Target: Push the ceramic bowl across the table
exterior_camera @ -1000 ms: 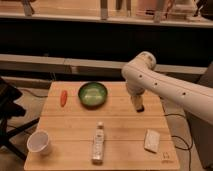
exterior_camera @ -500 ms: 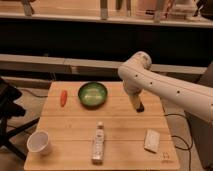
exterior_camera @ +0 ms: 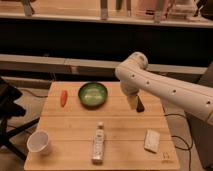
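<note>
Mine to list: pale slatted wood table [exterior_camera: 125, 131]; ceramic bowl [exterior_camera: 93, 94], glossy green with darker rim, near the far edge; orange-red piece [exterior_camera: 63, 98] by the left edge; white cup [exterior_camera: 39, 142] at the near-left corner; whitish bottle [exterior_camera: 98, 145]; white packet [exterior_camera: 151, 140]; my tan gripper [exterior_camera: 136, 105] hanging toward the right edge.

The table [exterior_camera: 122, 131], a pale slatted wooden top, filled the lower middle of the frame. The ceramic bowl [exterior_camera: 93, 94] sat upright near its far edge, left of centre. A small red-orange object [exterior_camera: 63, 98] lay just beside the bowl on the left, apart from it. A white paper cup [exterior_camera: 39, 142] stood at the lower left corner. A clear bottle [exterior_camera: 98, 143] lay flat near the front edge. A white block [exterior_camera: 152, 140] rested at lower right. The gripper [exterior_camera: 136, 104] hung over the table right of the bowl, fingers apart, holding nothing.
</note>
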Tool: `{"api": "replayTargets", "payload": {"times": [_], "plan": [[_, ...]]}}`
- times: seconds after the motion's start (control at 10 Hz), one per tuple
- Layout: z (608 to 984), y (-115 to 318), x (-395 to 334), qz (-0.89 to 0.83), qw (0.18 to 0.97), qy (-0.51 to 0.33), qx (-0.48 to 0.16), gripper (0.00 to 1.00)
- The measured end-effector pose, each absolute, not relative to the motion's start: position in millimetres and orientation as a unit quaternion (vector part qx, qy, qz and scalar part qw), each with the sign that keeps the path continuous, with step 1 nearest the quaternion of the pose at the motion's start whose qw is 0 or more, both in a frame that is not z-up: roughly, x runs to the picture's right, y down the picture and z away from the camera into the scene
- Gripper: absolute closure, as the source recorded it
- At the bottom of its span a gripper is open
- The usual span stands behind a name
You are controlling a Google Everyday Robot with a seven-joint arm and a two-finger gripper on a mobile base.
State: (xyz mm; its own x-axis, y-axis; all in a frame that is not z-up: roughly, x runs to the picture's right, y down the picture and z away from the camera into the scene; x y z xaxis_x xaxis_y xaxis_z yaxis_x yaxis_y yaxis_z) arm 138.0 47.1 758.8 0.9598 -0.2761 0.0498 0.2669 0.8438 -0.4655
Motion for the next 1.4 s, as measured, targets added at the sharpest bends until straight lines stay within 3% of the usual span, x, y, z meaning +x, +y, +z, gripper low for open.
{"api": "replayTargets", "payload": {"times": [1.4], "plan": [[779.7,57.0,115.9,-0.138,0.957,-0.017,-0.256,0.20]]}}
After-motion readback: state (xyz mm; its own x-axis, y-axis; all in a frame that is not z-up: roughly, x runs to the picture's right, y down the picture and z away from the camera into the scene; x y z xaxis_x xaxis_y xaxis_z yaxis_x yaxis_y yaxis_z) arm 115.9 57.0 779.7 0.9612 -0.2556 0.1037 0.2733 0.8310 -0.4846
